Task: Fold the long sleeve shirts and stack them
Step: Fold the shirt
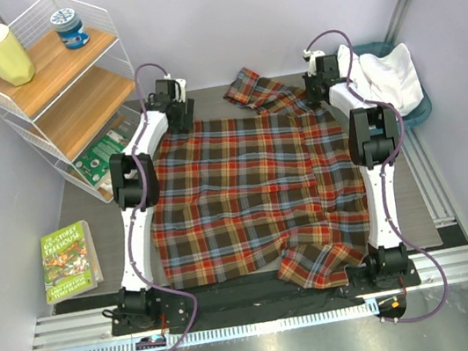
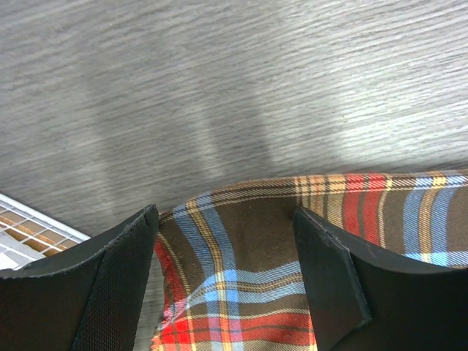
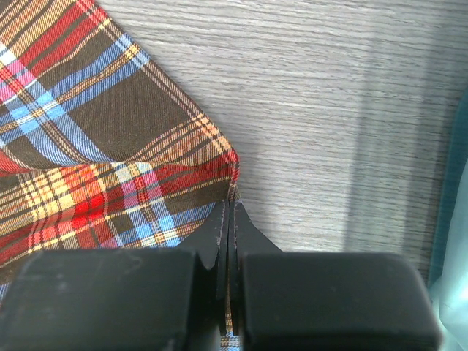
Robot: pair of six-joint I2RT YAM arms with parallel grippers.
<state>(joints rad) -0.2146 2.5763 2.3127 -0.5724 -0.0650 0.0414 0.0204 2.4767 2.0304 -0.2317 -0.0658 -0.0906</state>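
Working on the plaid shirt (image 1: 245,191), lying spread wide and mostly flat on the desk (image 2: 219,88), just left of the teal basket (image 1: 423,113). Judging the task as barely starting: showing no finished fold and no stack, with both sleeves lying loose and rumpled. Leaving the white shirt (image 1: 382,72) heaped in and over the basket, not yet folded. Looking like soft woven flannel, brown crossed with red, orange and blue bands, neatly hemmed, resting on matte grey wood grain. Pinching the shirt's corner nearest the basket with the right claw (image 3: 230,212), clenched tight on cloth. Straddling the matching corner away from the basket with the left claw (image 2: 227,241), gaping, gripping nothing yet
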